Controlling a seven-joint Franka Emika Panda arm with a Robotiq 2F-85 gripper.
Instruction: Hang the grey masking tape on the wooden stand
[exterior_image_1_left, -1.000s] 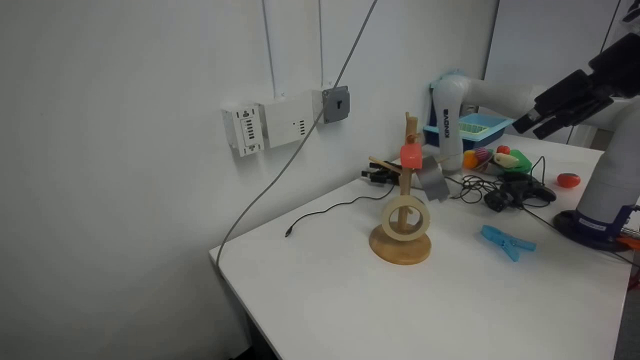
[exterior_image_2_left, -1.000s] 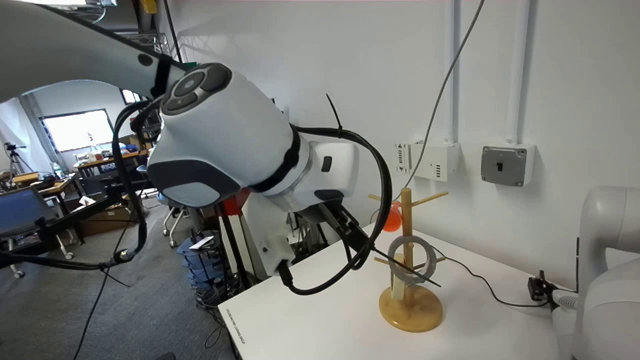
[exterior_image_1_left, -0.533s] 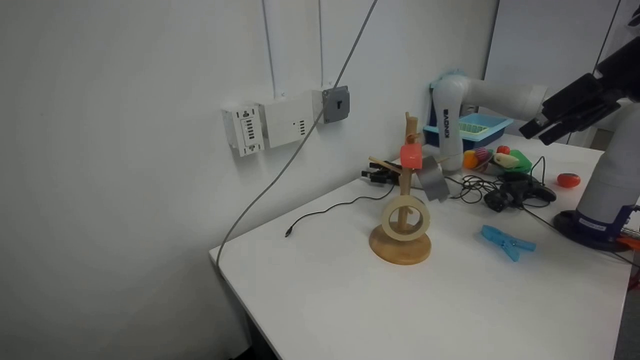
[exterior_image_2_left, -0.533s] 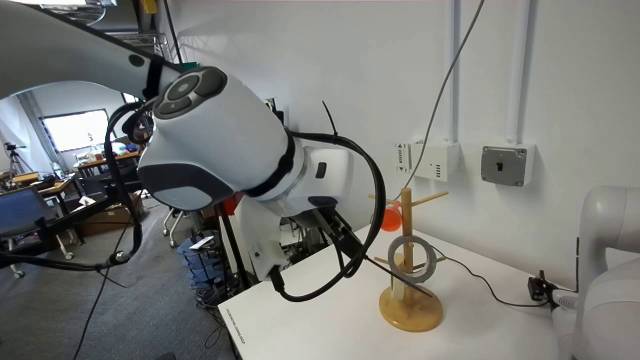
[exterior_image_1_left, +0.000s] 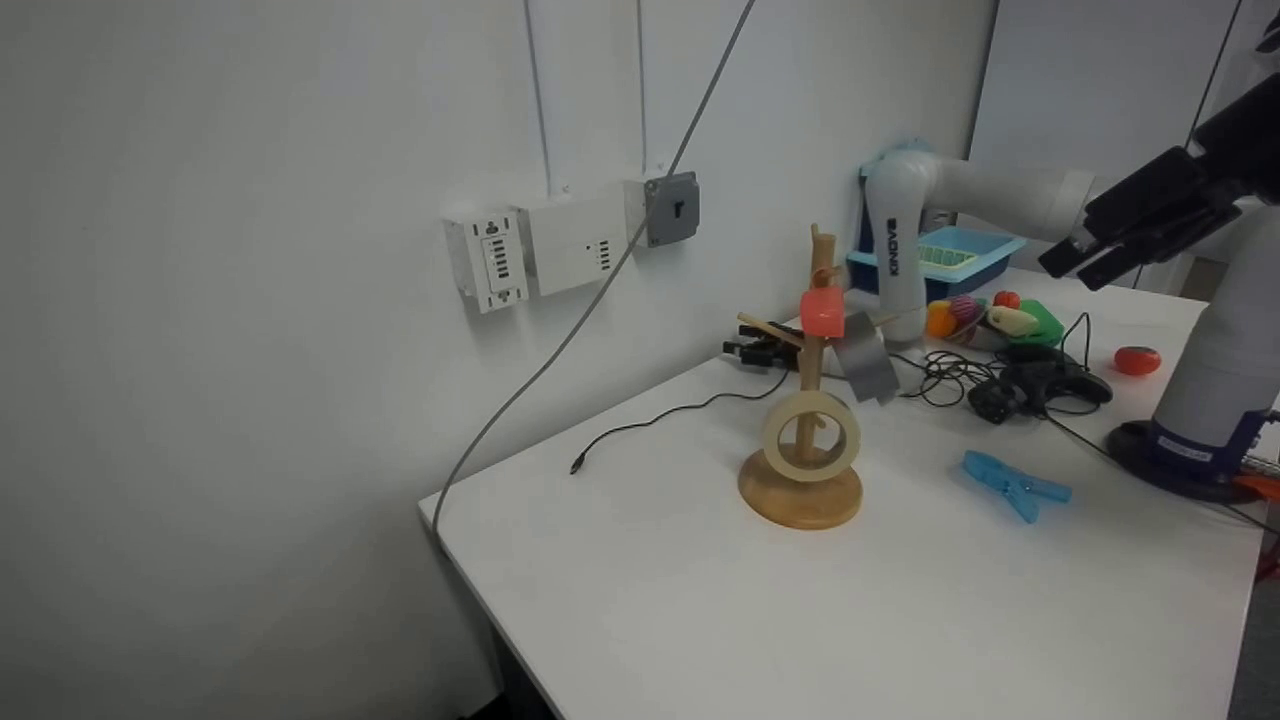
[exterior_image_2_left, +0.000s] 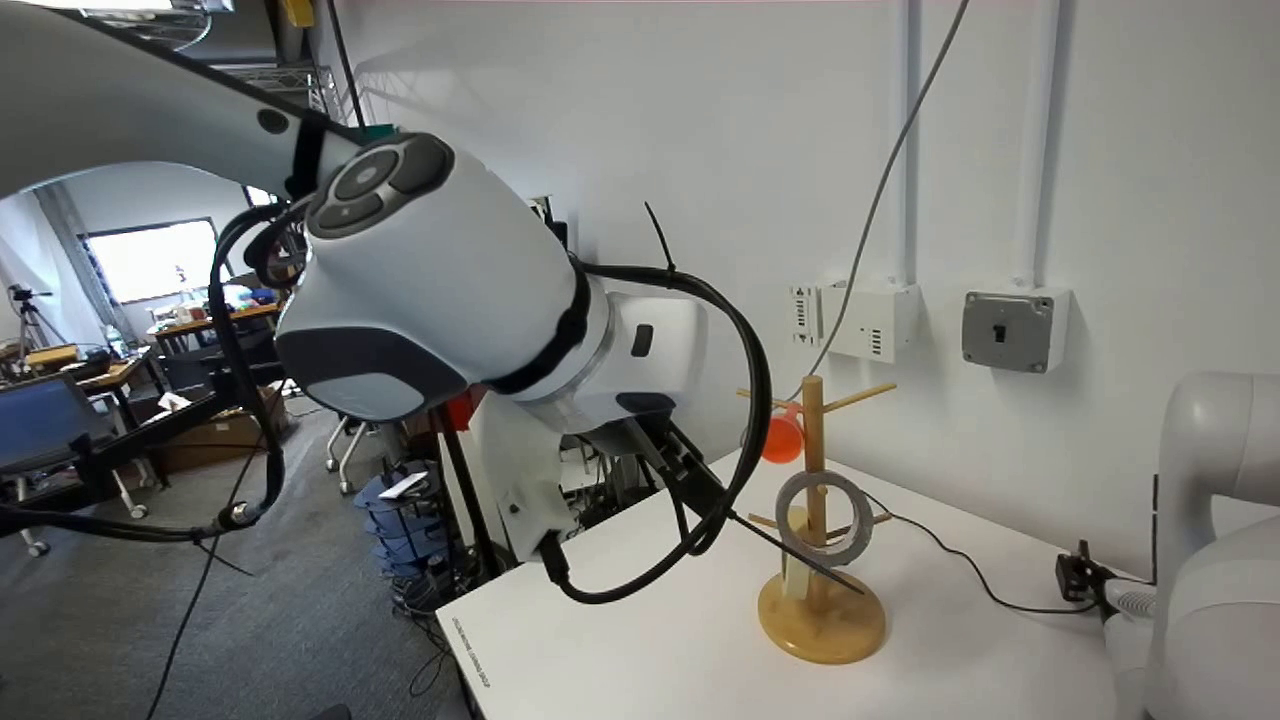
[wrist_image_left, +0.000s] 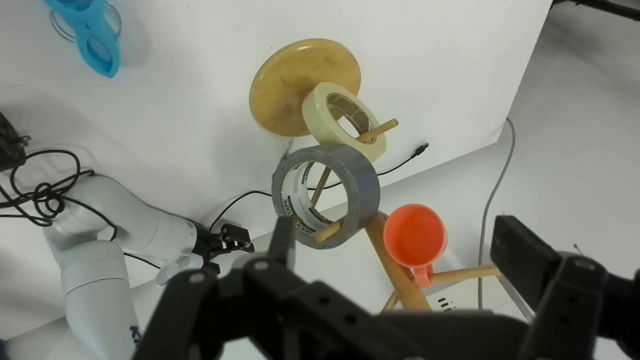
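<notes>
Grey tape (wrist_image_left: 362, 179) hangs on a side peg (wrist_image_left: 327, 233) of the wooden stand (exterior_image_2_left: 815, 440) — prob. done, from where I'm standing. Gripper (wrist_image_left: 400, 242) is spread wide w/ nothing in it. Not much peg seems to poke past the tape, so a careless swing could bump it off — or catch the red cup (wrist_image_left: 415, 235).

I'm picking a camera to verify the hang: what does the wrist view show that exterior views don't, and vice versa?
Only the wrist view: lettering inside the grey duct tape.
Only the exterior views: the grey wall switch and, in an exterior view, the Panda's arm.
Shared: the wooden stand holding that tape, cream masking tape and an orange-red mug.
</notes>
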